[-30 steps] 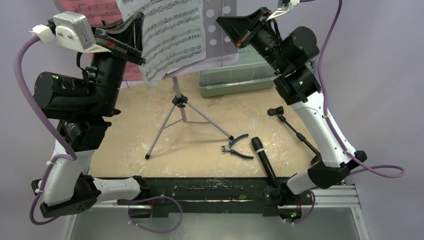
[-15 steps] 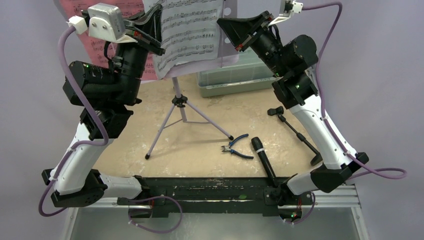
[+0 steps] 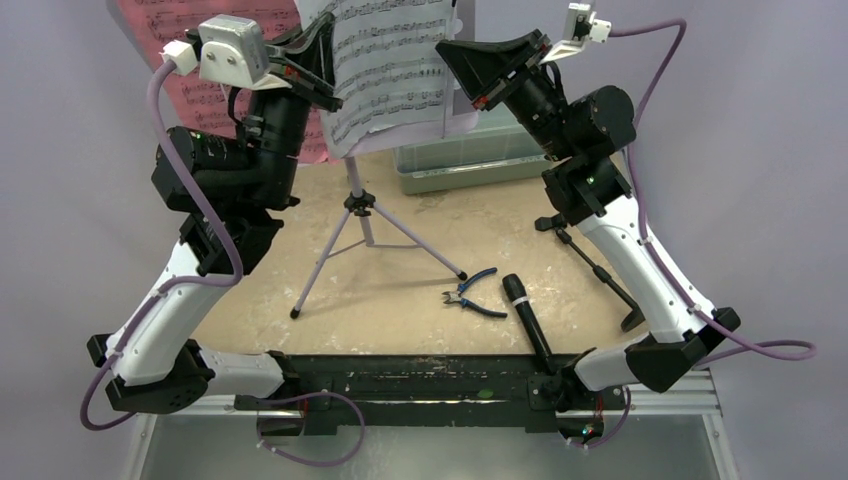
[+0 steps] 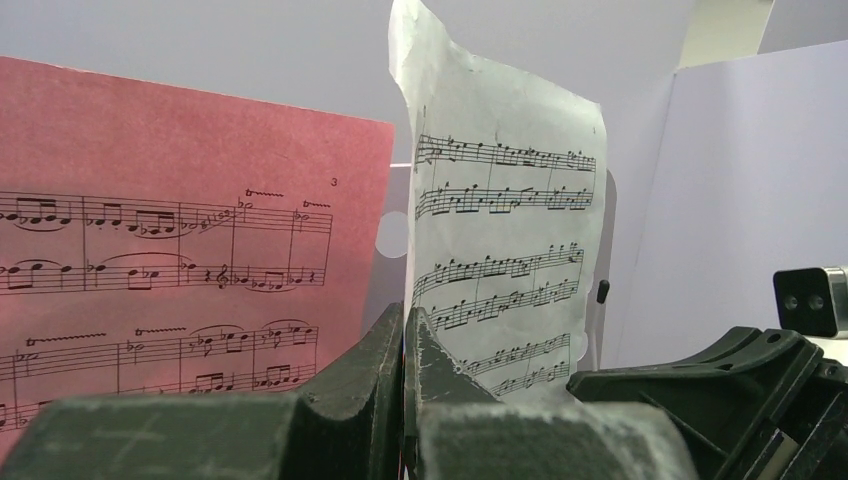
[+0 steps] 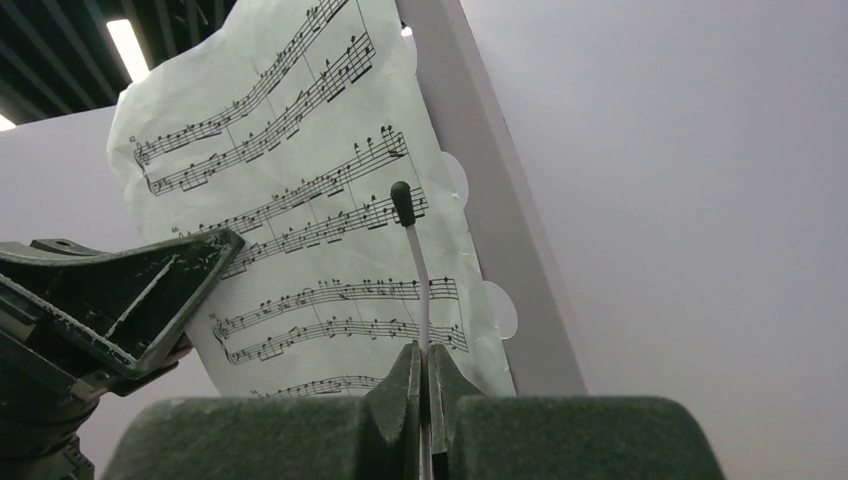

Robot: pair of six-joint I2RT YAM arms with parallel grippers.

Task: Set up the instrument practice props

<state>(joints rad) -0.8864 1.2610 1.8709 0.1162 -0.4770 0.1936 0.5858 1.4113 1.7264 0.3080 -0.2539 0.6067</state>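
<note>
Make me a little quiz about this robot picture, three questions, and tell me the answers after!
1. True or false: the black microphone lies flat on the table.
2. What colour is the sheet of music pinched in the left arm's shut jaws? A) pink B) white C) green
3. Fill in: the blue-handled ____ lie between a tripod leg of the music stand and the microphone.
Key: 1 true; 2 B; 3 pliers.
</note>
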